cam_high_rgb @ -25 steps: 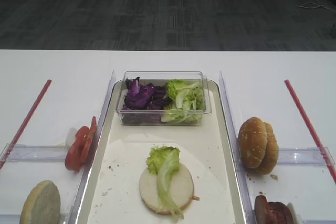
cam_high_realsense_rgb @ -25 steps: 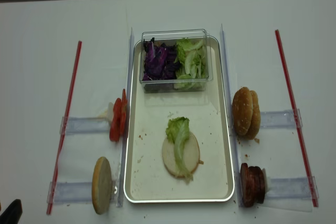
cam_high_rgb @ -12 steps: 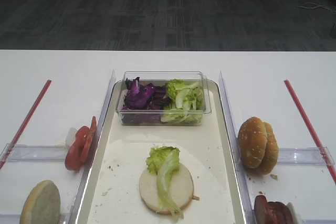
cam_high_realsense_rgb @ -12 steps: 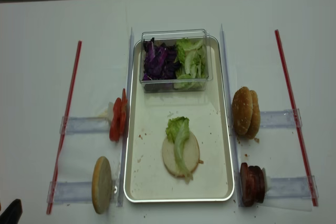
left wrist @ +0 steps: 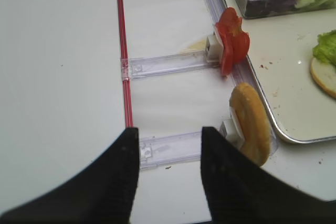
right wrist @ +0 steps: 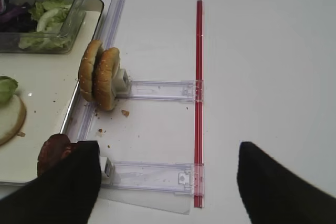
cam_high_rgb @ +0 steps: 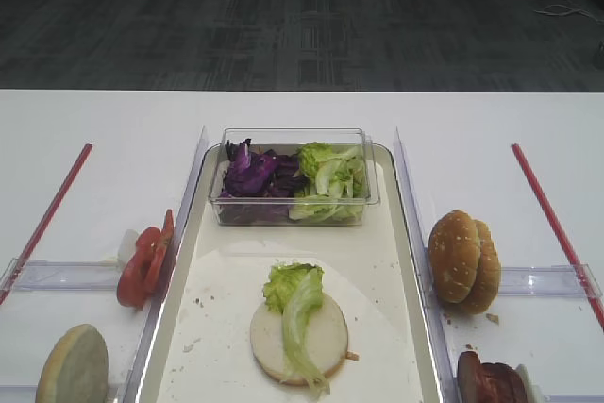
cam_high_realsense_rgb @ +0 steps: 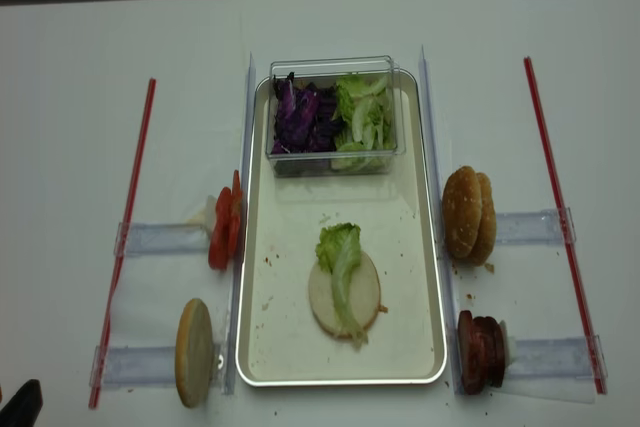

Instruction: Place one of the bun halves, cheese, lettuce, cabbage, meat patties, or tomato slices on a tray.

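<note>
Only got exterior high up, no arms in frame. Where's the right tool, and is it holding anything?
Observer: The right wrist view shows the right tool open and empty, with one finger close beside the meat patties.
Operator: Left one?
Observer: The left tool is open and empty too. It is over the clear rail, next to the upright bun half.
Operator: Tray's near end is cut off for me. Anything there?
Observer: In the realsense view the tray is bare from the near rim up to the flat bun half, which has the lettuce lying on it.
</note>
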Robot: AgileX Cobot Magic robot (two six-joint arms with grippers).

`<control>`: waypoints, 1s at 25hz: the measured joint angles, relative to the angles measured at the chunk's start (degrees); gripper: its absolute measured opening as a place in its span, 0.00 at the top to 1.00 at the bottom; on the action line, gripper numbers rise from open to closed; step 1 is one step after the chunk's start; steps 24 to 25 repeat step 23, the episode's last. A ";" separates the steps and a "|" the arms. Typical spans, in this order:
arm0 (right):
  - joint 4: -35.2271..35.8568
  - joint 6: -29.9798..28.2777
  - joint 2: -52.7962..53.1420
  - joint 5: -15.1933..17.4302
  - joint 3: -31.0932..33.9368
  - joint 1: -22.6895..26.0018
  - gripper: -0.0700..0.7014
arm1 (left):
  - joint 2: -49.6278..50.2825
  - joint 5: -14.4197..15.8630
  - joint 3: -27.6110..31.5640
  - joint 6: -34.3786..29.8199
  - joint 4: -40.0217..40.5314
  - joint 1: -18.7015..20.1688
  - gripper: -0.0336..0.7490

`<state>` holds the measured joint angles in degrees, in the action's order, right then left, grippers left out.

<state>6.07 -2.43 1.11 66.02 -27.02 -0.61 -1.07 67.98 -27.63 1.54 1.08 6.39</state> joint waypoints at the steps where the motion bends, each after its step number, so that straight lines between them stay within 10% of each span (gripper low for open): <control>1: 0.00 0.00 0.00 0.00 0.00 0.00 0.19 | 0.00 0.00 0.00 0.00 0.00 0.00 0.61; 25: -1.46 -0.32 0.00 0.00 0.04 0.00 0.19 | 0.00 0.00 0.00 0.00 0.00 0.00 0.61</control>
